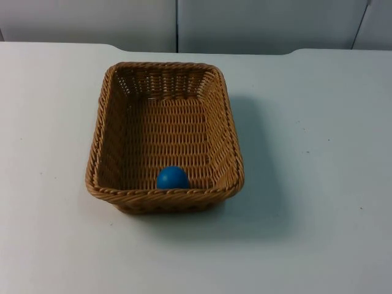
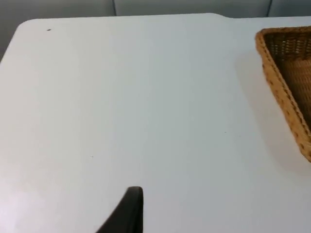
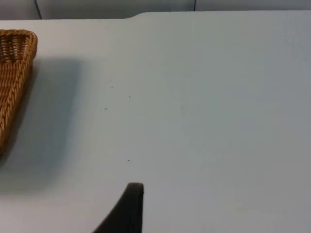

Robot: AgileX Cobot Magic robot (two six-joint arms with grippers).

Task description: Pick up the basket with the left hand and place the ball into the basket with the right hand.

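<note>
A rectangular woven wicker basket stands on the white table, about in the middle of the top view, with its long side running away from the camera toward the grey partition wall. A blue ball lies inside the basket, on its bottom, touching the near wall.

The left gripper waits above bare table, well apart from the basket; in the left wrist view one corner of the basket's rim can be seen. It is not possible to tell if this gripper is open or closed.

The right gripper waits also above bare table on the other side, well apart from the basket, whose corner appears in the right wrist view. Its state cannot be told either.
</note>
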